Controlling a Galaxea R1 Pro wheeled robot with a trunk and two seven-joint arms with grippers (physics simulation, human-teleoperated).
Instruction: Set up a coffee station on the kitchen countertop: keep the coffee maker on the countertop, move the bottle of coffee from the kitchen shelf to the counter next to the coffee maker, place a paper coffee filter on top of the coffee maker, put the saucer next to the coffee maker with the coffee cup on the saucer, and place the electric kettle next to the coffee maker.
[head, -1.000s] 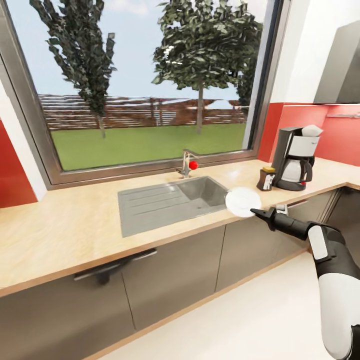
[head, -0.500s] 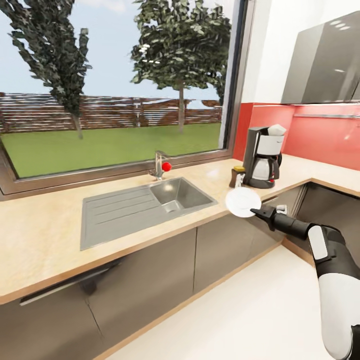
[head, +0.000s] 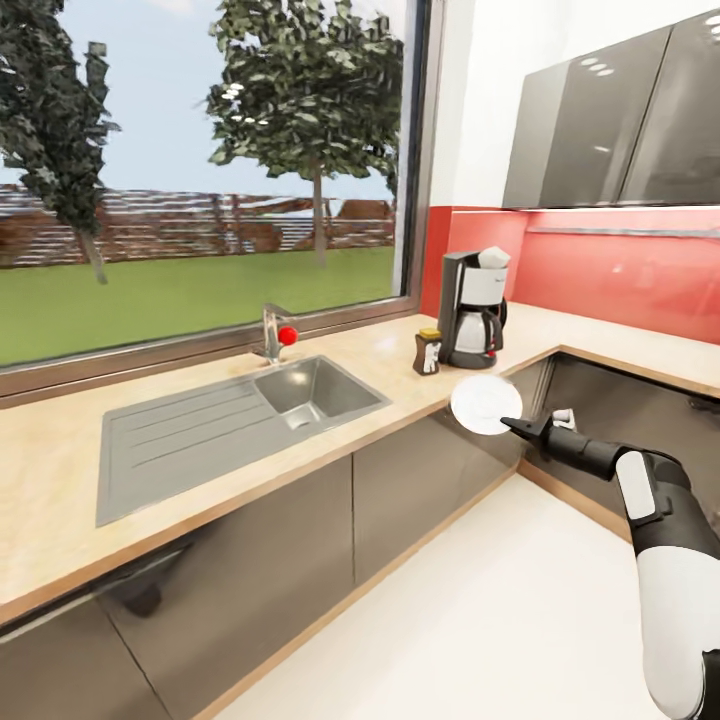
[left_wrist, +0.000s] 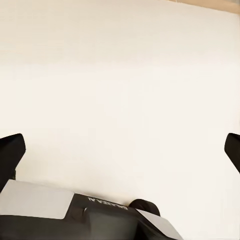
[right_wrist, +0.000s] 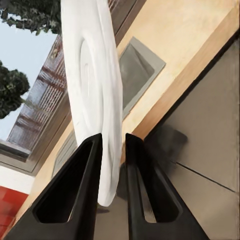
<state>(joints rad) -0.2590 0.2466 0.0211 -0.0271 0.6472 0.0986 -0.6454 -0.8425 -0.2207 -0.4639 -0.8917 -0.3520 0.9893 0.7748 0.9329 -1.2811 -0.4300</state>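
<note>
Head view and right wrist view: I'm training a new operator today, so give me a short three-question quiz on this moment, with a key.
1. True or false: the right claw grips the saucer by its rim.
2. What stands on the countertop right beside the coffee maker?
A. a kettle
B. the coffee jar
C. a cup
3. Fill in: the left claw is ____ and holds nothing.

Key
1. True: the wrist view shows a finger on each face of the plate's edge.
2. B: the brown jar with the yellow lid stands on the sink side of the machine.
3. Open: its two fingertips sit far apart over a pale surface.
</note>
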